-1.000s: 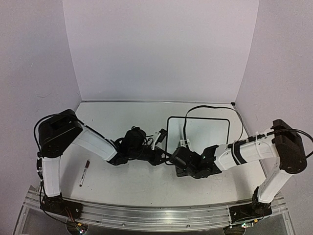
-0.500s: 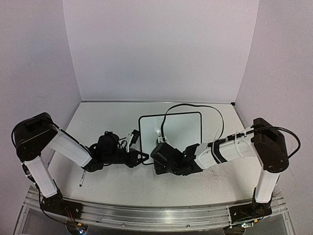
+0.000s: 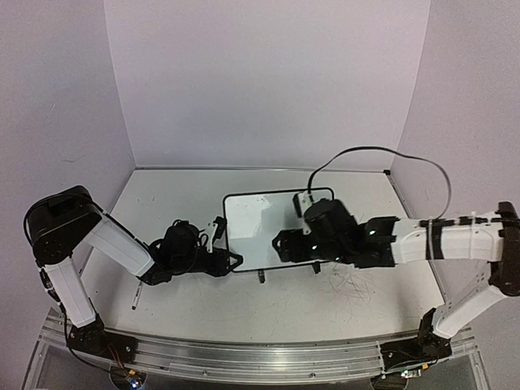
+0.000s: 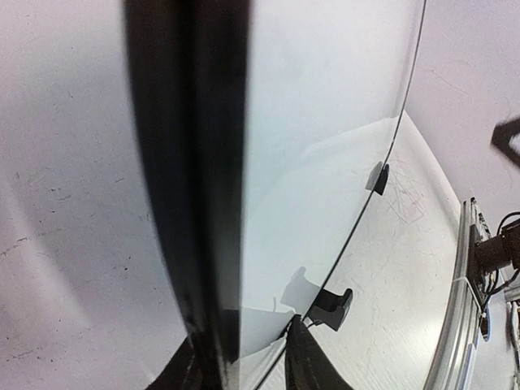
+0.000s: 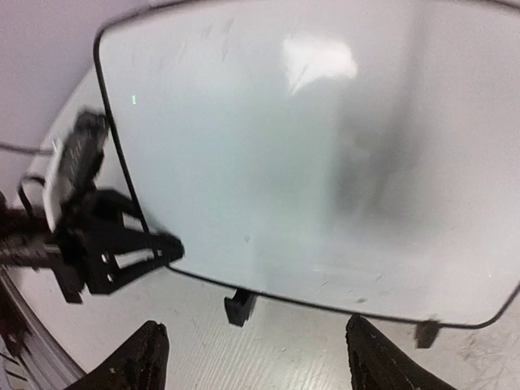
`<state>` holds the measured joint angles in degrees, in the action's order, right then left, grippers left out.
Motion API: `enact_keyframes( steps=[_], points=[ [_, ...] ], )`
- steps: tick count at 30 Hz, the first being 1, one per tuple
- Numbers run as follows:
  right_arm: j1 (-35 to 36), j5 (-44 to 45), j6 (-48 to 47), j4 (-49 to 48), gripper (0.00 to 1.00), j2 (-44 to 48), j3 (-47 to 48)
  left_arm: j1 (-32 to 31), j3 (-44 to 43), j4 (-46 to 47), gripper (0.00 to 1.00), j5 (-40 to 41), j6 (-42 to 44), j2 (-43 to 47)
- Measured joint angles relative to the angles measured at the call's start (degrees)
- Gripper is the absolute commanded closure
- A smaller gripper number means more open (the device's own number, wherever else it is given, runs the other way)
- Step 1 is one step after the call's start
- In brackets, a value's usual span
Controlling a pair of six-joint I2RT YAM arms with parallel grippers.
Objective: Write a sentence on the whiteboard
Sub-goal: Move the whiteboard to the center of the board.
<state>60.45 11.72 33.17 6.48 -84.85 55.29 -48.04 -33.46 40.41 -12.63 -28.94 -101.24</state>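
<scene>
The whiteboard (image 3: pixel 264 227) stands upright at mid-table, its two black feet toward the near side. Its face (image 5: pixel 268 146) looks blank and no sentence shows on it. My left gripper (image 3: pixel 231 262) stands at the board's lower-left corner. In the left wrist view the black frame (image 4: pixel 191 187) runs between the slightly parted fingers (image 4: pixel 307 367), with a small gap on one side. My right gripper (image 5: pixel 260 361) hovers wide open over the table just in front of the board's face, holding nothing. From above, that right gripper (image 3: pixel 294 252) covers part of the board.
A thin marker (image 3: pixel 135 303) pokes out from under my left forearm near the front left. Dark scuffs (image 3: pixel 353 284) mark the table to the right of the board. A black cable (image 3: pixel 382 153) arcs above the right arm. A metal rail (image 3: pixel 260 357) runs along the near edge.
The board has slid from the right toward the middle and turned. Both grippers were shut and have now opened. The right arm has stretched out and lifted in front of the board.
</scene>
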Motion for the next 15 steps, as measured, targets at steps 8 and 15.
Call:
enact_keyframes(
  steps=[8, 15],
  points=[
    [-21.4, -7.9, -7.6, -0.3, 0.15, 16.5, -5.8, 0.3, -1.4, -0.9, 0.37, 1.6, -0.4, -0.5],
    [-35.8, -24.0, -13.6, -3.5, 0.15, 13.4, -9.1, 0.4, -1.3, -2.8, 0.13, 3.0, -1.4, 0.4]
  ],
)
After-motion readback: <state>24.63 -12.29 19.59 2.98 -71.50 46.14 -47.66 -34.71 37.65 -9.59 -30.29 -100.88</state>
